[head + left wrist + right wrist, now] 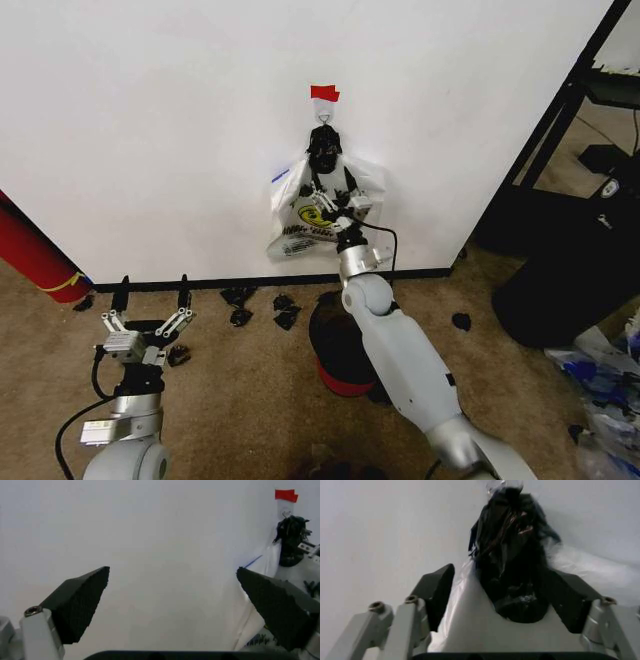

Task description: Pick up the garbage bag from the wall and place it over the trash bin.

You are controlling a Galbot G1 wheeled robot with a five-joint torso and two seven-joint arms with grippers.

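The garbage bag (300,215), crinkly see-through plastic with a yellow mark and a dark bunched top, hangs from a hook (324,112) under a piece of red tape (324,93) on the white wall (150,120). My right gripper (335,195) is raised against the bag. In the right wrist view the right gripper (502,573) stands open, its fingers on either side of the bag's dark bunch (512,555). The trash bin (335,335), black with a red base, stands on the carpet below, partly behind my right arm. Low at the left, my left gripper (153,290) (172,573) is parked, open and empty.
Black scraps (260,305) lie on the carpet along the baseboard. A red cylinder (35,255) leans at the far left. At the right are a black shelf frame (560,130), a large black bulk (570,280) and loose plastic bags (605,380).
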